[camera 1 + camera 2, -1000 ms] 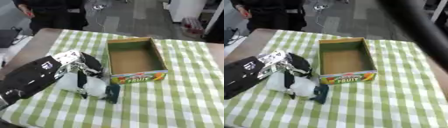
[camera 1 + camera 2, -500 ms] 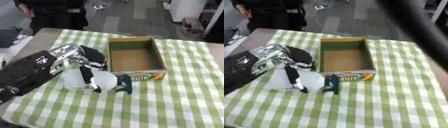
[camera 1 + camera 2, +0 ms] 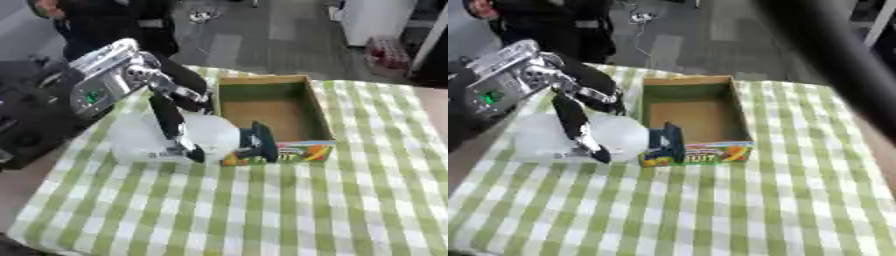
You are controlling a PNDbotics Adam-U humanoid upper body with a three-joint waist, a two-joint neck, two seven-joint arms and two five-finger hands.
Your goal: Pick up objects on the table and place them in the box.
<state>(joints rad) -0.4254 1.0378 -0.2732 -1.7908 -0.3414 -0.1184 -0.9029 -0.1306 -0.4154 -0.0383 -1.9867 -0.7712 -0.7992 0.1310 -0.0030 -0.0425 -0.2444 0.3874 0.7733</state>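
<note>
Left hand (image 3: pixel 166 107): comes in from the left side on a black and silver arm; its fingers are curled round a pale, whitish rounded object, with a long dark finger running down across the front of it and other fingers arched over its top.
Grip: closed round the object, not spread; how the thumb sits behind it I cannot tell.
Pale object (image 3: pixel 140 140): blurred, milky and bulbous, lying on its side with its body to the left and a dark blue-green end piece (image 3: pixel 261 142) pointing right; what kind of thing it is cannot be made out.
Position of the object: just in front of the box's near left corner, the dark end overlapping the box's printed front wall in both views; it is lifted off the cloth.
Box (image 3: pixel 319 112): open-topped cardboard carton, brown inside, with a colourful printed front wall (image 3: pixel 710 154) facing the camera; its inside shows only bare brown floor.
Table (image 3: pixel 289 210): covered with a green and white checked cloth; the box stands near its middle.
Right arm: a broad dark blurred band (image 3: pixel 833 65) crosses the right eye view from the top to the right edge; no right hand shows in either view.
</note>
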